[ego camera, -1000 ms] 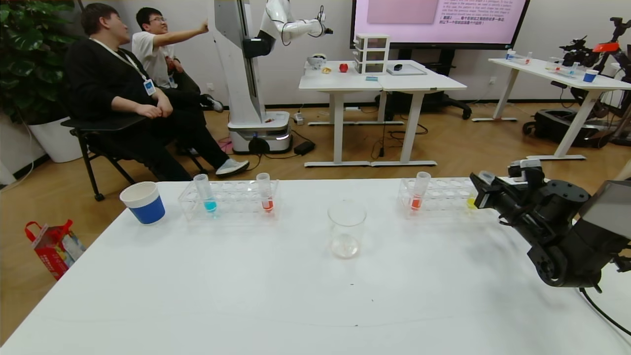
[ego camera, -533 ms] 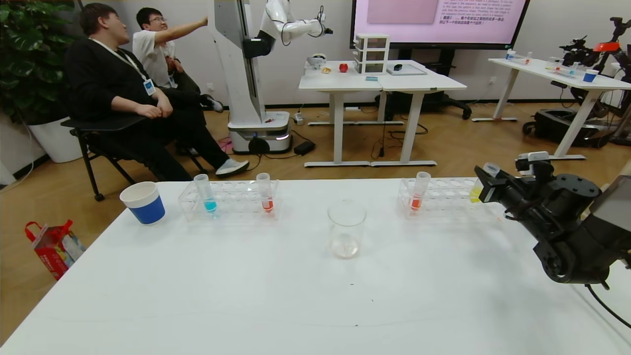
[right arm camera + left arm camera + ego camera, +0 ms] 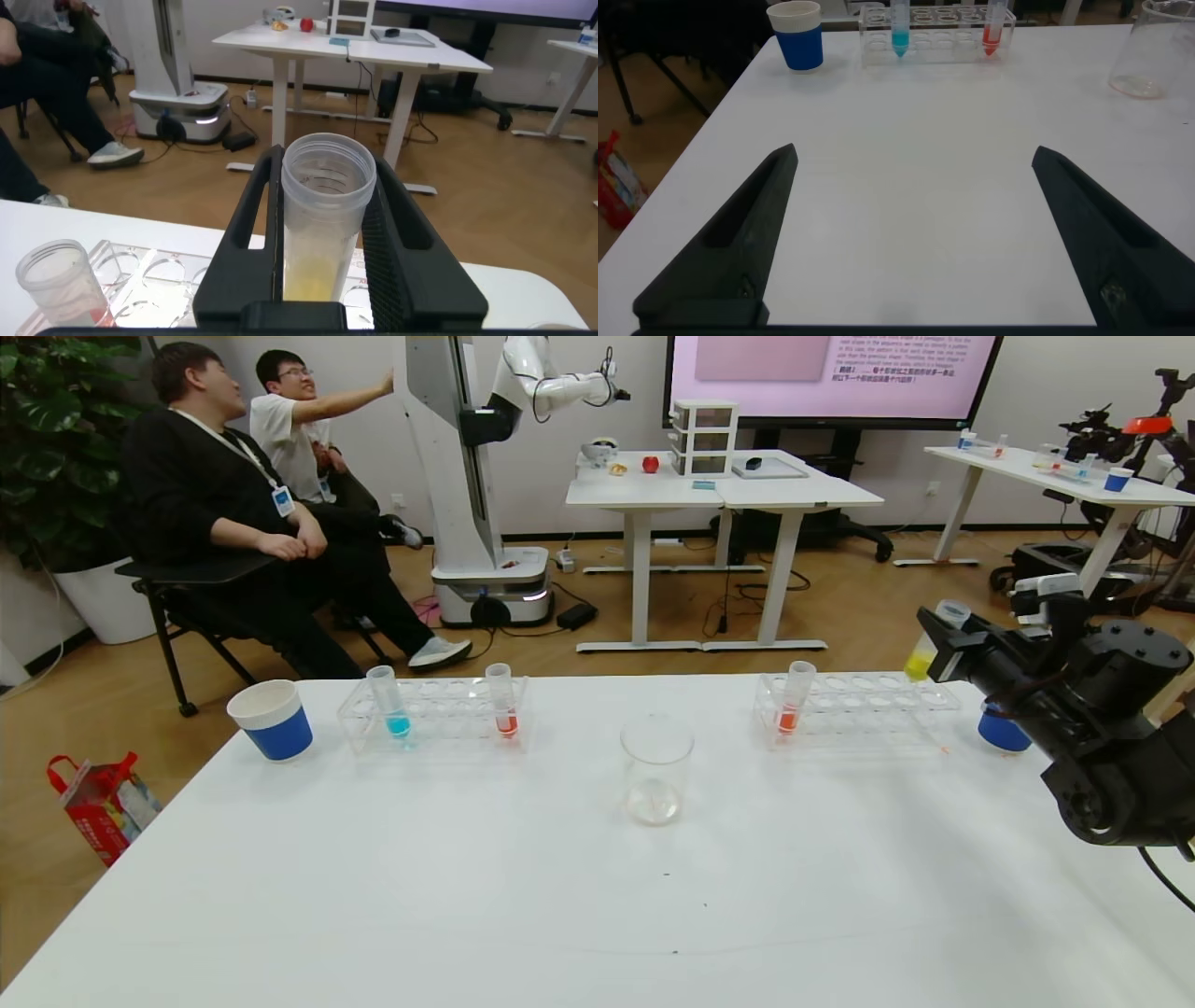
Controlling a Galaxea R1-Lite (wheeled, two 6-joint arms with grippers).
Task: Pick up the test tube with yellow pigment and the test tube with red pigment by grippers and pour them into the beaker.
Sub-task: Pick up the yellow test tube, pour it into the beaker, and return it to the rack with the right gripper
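Note:
My right gripper (image 3: 936, 639) is shut on the test tube with yellow pigment (image 3: 921, 662) and holds it upright, clear above the right end of the right rack (image 3: 864, 707). In the right wrist view the tube (image 3: 327, 215) sits between the black fingers (image 3: 250, 233), yellow liquid at its bottom. A red tube (image 3: 504, 706) stands in the left rack (image 3: 439, 714); a more orange-red tube (image 3: 794, 702) stands in the right rack. The clear beaker (image 3: 656, 770) stands mid-table. My left gripper (image 3: 915, 152) is open and empty, low over the near table.
A blue-liquid tube (image 3: 390, 705) stands in the left rack. Blue-and-white paper cups stand at the far left (image 3: 273, 719) and behind my right arm (image 3: 1002, 732). Two people sit beyond the table's far left.
My right gripper has risen with the yellow tube, lifting it out of the right rack. The blue cup behind the arm has come into view.

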